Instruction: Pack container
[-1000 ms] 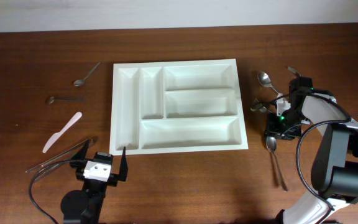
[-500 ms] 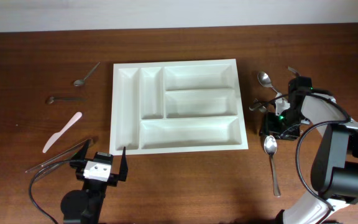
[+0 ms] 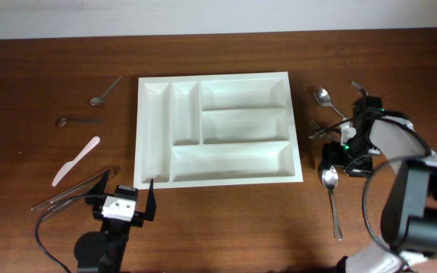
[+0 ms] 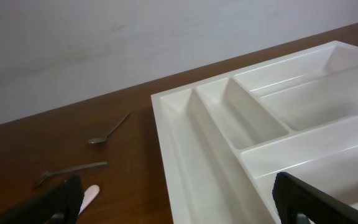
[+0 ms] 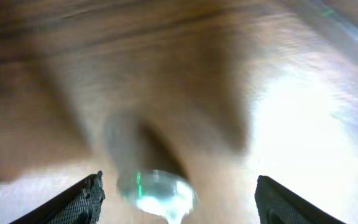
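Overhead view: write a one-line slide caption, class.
Empty white cutlery tray centred, loose cutlery either side; right end effector open at a spoon.

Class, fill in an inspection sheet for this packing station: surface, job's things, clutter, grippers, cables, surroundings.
Surface: dark wooden table, no spills seen.
Job's things: white container, all five compartments empty.
Clutter: loose cutlery outside it. On the left lie two small spoons, a white knife and metal utensils; on the right, a far spoon and a near spoon.
Grippers: left gripper open, empty, at the container's near left corner; right gripper open over the near spoon's bowl, view blurred.
Cables: left cable and right cable, both black.
Surroundings: pale wall behind.
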`<state>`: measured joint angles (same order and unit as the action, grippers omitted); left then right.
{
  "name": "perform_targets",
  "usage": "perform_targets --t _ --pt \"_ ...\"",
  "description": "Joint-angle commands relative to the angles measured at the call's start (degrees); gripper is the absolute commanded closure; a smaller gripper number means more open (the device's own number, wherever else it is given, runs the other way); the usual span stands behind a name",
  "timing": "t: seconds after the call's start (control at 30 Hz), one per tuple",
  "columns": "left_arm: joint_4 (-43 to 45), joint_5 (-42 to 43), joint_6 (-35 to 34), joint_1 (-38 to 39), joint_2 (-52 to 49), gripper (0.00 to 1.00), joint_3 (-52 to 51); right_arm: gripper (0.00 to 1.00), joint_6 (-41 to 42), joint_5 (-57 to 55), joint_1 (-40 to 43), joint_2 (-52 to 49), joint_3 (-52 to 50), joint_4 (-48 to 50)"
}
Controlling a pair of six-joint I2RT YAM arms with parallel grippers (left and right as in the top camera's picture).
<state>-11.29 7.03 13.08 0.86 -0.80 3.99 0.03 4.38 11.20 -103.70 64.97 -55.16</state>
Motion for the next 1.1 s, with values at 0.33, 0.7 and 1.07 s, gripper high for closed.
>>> perform_targets --t 0.33,0.7,1.07 --pt "0.17 0.22 0.07 0.04 0.46 0.01 -0.52 0.18 6.71 -6.73 -5.51 12.37 -4.02 -3.32" --pt "0.17 0.22 0.09 0.04 0.46 0.01 -0.52 0.16 15.82 -6.16 -6.58 14.32 -21.38 7.26" --pt "0.17 0.20 0.07 0.04 0.46 0.01 -0.52 0.26 18.58 -7.08 -6.58 15.21 -22.86 11.74"
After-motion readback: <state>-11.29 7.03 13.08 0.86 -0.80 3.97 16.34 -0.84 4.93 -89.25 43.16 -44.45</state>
